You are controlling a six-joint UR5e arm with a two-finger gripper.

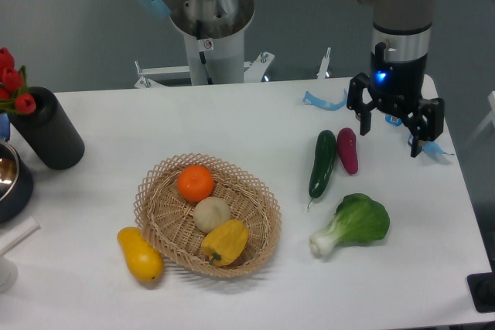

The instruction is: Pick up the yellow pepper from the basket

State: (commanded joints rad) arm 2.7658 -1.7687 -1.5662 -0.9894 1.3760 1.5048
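Yellow pepper: lumpy blocky yellow bell pepper (225, 242), lying low at the front of the basket, touching the pale round fruit (211, 213).
Basket: round shallow woven wicker basket (155, 214), its rim keeping the fruit together.
My gripper: two-finger gripper (394, 127), fingers spread, empty, hanging well apart at right.

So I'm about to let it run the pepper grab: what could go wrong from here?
The yellow pepper lies against the pale round fruit and the basket rim, so the fingers may nudge either one. The open gripper hangs far off, beyond the cucumber. The yellow squash outside the basket could be mistaken for it.
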